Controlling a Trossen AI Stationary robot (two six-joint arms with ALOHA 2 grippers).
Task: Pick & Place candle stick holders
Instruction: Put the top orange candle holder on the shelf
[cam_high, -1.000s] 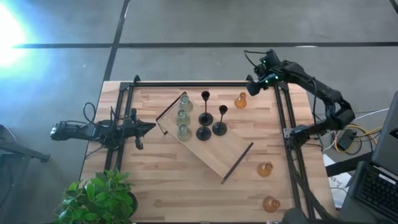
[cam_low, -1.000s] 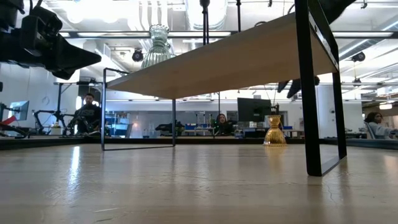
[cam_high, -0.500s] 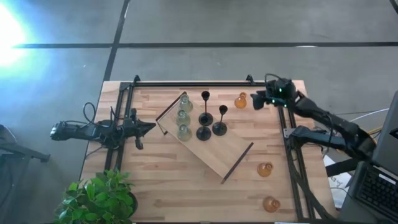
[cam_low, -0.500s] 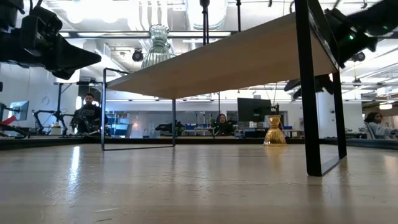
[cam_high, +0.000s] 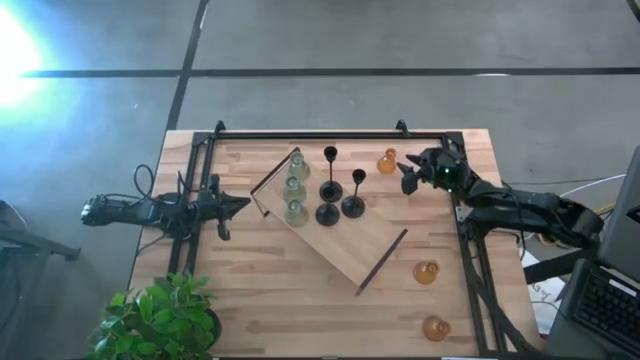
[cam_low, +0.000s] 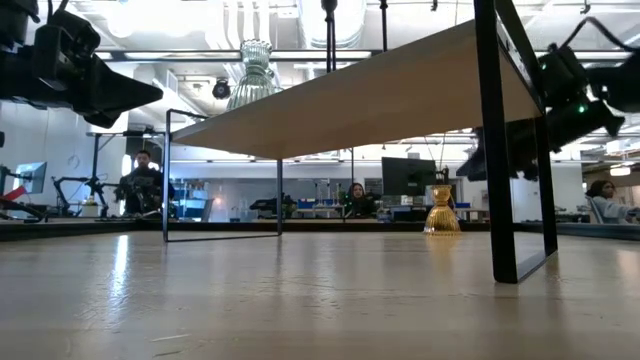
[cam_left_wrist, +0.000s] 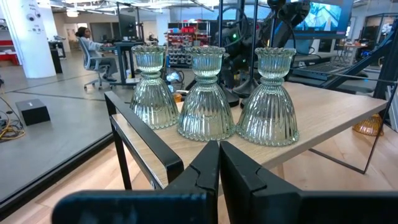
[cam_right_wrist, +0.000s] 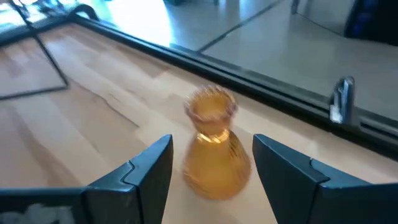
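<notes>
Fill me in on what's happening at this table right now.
The right gripper is open and closing in on an amber candle stick holder standing on the table near the far edge; the holder sits in line with its spread fingers, not yet gripped. Three green glass holders and three black ones already stand on the wooden board. Two more amber holders wait on the table. The left gripper is shut, parked beside the board.

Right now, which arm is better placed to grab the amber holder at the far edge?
The right. Its open gripper already faces that amber holder on the table, fingers either side. The left gripper is shut, across the board.
</notes>
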